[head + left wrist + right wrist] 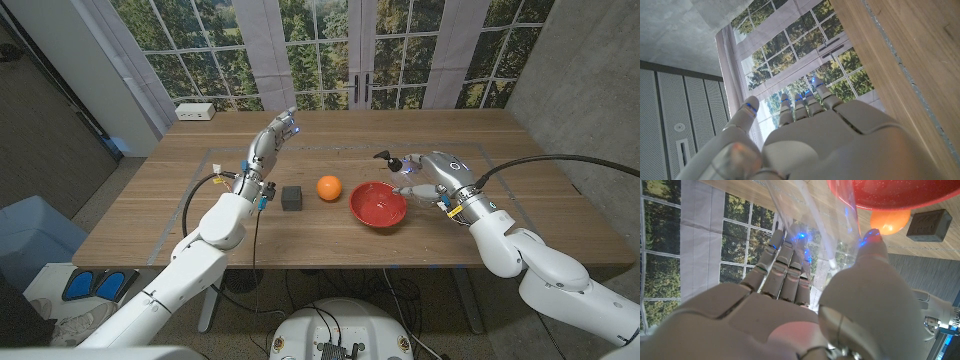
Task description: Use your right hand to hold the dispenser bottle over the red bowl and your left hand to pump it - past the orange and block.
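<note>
Item 1, dispenser bottle (412, 170): clear body, black pump head. You hold it in your right hand (437, 178), fingers wrapped round the body, as the right wrist view confirms. It sits at the far right rim of the red bowl (378, 204), tilted, its nozzle reaching left over the bowl's edge. Judged: nearly in position; bring the spout further in over the bowl's middle so that nothing drips on the table (330, 130).

Item 2, left hand (272, 138): raised above the table on the far left side, fingers straight and apart, holding nothing. It is well apart from the bottle.

Item 3, orange (329, 187) and dark block (291, 197): they lie between your left hand and the bowl, the block left of the orange, neither touching the other.

Step in hand, judged: carrying the left hand across to the pump. Keep it high as it passes over the block and orange, so the forearm sweeps neither. Come down onto the pump head from above. Keep your right grip firm, because the downward press will tend to tip the tilted bottle.
</note>
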